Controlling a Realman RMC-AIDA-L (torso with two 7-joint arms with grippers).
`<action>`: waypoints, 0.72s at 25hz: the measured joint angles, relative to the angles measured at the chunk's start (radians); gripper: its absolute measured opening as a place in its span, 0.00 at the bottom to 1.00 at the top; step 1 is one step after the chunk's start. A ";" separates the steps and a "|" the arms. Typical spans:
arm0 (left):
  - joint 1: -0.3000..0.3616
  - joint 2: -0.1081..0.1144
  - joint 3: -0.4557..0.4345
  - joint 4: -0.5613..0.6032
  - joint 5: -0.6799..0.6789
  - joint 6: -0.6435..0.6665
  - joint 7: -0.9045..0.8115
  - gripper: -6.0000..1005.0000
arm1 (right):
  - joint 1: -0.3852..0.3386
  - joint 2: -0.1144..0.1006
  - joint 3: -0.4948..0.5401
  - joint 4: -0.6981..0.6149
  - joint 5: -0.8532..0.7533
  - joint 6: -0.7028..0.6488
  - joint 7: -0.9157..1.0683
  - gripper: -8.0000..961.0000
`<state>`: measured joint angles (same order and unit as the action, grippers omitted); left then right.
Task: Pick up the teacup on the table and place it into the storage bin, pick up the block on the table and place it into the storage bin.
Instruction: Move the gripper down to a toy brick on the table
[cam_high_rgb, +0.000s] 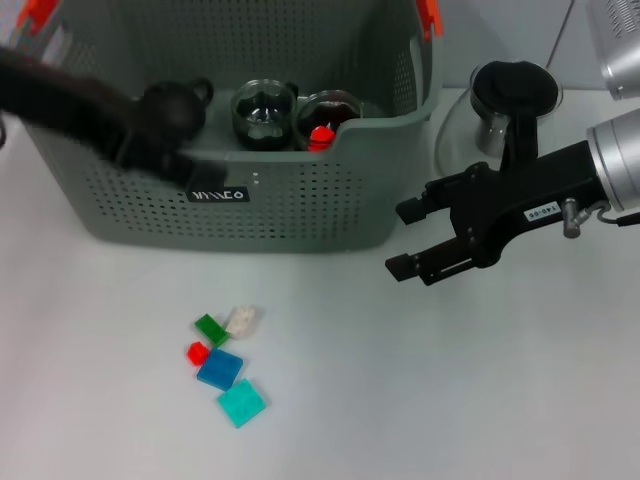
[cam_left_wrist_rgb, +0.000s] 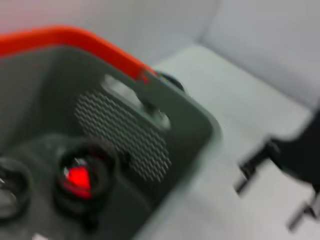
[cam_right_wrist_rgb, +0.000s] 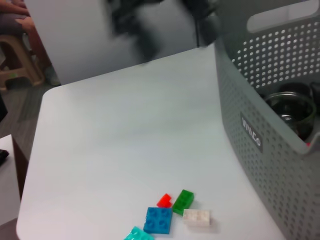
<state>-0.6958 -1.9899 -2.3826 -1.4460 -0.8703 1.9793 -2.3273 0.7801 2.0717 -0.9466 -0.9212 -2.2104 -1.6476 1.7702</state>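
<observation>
Jaws of right gripper (cam_high_rgb: 408, 239): wide open, empty, above desk (cam_high_rgb: 420, 400) beside storage bin (cam_high_rgb: 300, 215); left gripper (cam_high_rgb: 165, 135) over bin, jaws wide open; teacups (cam_high_rgb: 265, 110) binned; judged next: descend on blocks (cam_high_rgb: 225, 365) lying loose on desk.

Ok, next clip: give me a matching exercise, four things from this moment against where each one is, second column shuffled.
Things:
1. teal block
2. red block
3. right gripper
4. glass teapot

Places:
A. on the table behind the right gripper, beside the storage bin
B. open, above the table at the bin's right front corner
C. nearest the table's front edge
D. next to the green block

Pairs: 1-C, 2-D, 3-B, 4-A
</observation>
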 joint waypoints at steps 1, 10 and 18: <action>0.021 -0.009 0.019 -0.034 0.004 0.014 0.019 0.90 | 0.000 0.000 0.000 0.002 0.000 0.004 0.000 0.87; 0.173 -0.101 0.201 -0.193 0.071 0.029 0.214 0.93 | 0.009 0.009 0.001 0.013 0.002 0.019 0.010 0.87; 0.206 -0.169 0.354 -0.149 0.202 0.005 0.226 0.93 | 0.010 0.012 0.002 0.016 0.014 0.026 0.011 0.87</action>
<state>-0.4897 -2.1587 -2.0286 -1.5950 -0.6686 1.9841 -2.1016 0.7900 2.0833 -0.9448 -0.9054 -2.1967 -1.6212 1.7813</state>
